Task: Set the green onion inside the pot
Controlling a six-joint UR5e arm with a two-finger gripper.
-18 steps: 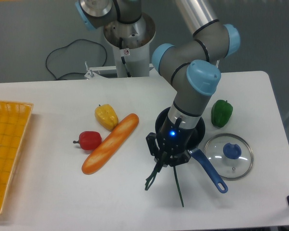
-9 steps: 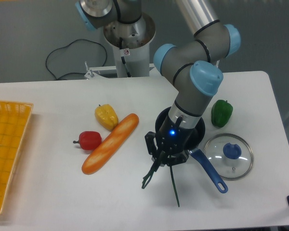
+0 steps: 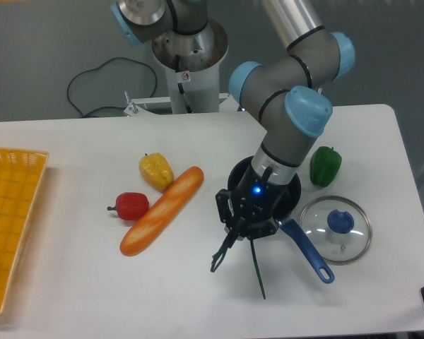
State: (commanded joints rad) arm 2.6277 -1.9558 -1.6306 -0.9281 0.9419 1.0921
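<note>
From the fixed camera I see my gripper (image 3: 244,227) hanging just in front of the pot (image 3: 291,192), its fingers closed around the upper end of the green onion (image 3: 255,267). The stalks dangle below the fingers and splay apart: one bends down to the left, another runs nearly straight down toward the near edge of the table (image 3: 78,282). I cannot tell whether the tips touch the tabletop. The pot is mostly hidden behind the wrist; I make out its dark rim on either side and its blue handle (image 3: 307,251) running down to the right.

Just right of the handle lies the glass lid (image 3: 336,229), flat, with its blue knob up. The green bell pepper (image 3: 325,166) sits beyond the lid, near the pot. To the left of the gripper I see the baguette (image 3: 162,210) lying diagonally, the yellow pepper (image 3: 156,171) touching its upper end and the red pepper (image 3: 131,205) just beside its left flank. The yellow basket (image 3: 10,212) is at the far left edge.
</note>
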